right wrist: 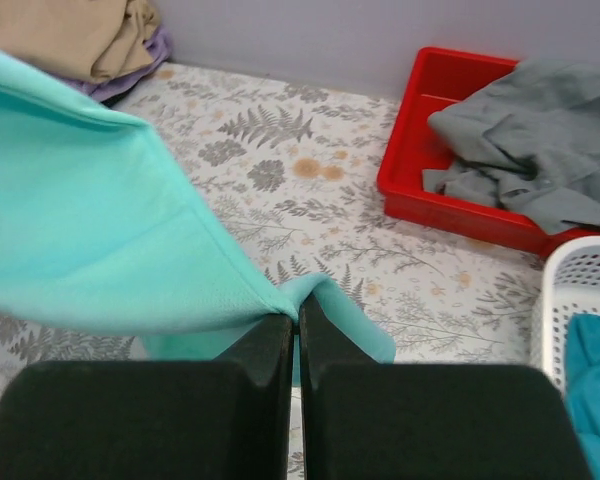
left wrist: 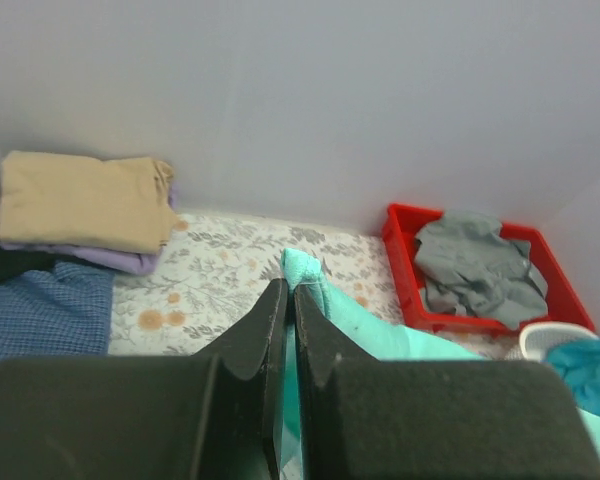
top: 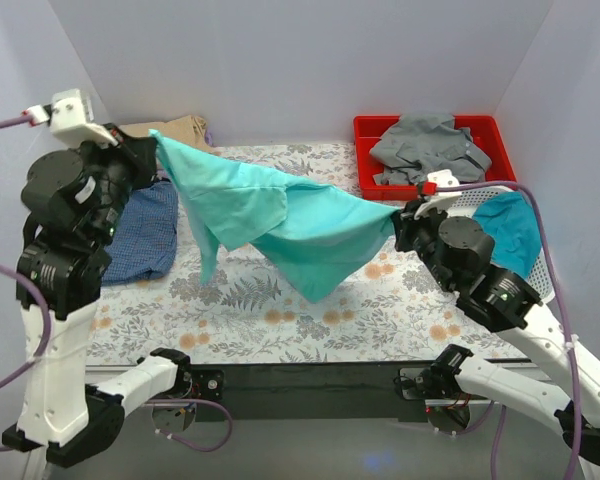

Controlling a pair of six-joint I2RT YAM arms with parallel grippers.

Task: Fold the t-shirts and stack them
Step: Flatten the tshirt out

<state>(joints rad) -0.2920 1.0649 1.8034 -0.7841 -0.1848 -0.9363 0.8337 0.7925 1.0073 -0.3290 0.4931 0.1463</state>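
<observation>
Both the left gripper and right gripper are clenched on the soft mint-green cotton t-shirt, slung over the floral tablecloth from ten to three o'clock, so I would pull it taut and lower both ends evenly to land it flat.

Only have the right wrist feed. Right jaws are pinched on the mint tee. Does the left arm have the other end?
Observer: Yes. The left gripper is shut on a corner of the mint tee, raised at the back left.
Operator: Is the tee off the table?
Observer: Mostly. From the top view it is stretched between the left gripper and the right gripper and sags in the middle over the floral table cover. I cannot tell if the lowest fold touches.
Operator: Anything below the left arm?
Observer: A blue tee lies on the table at the left edge, in front of the folded tan tee.
</observation>
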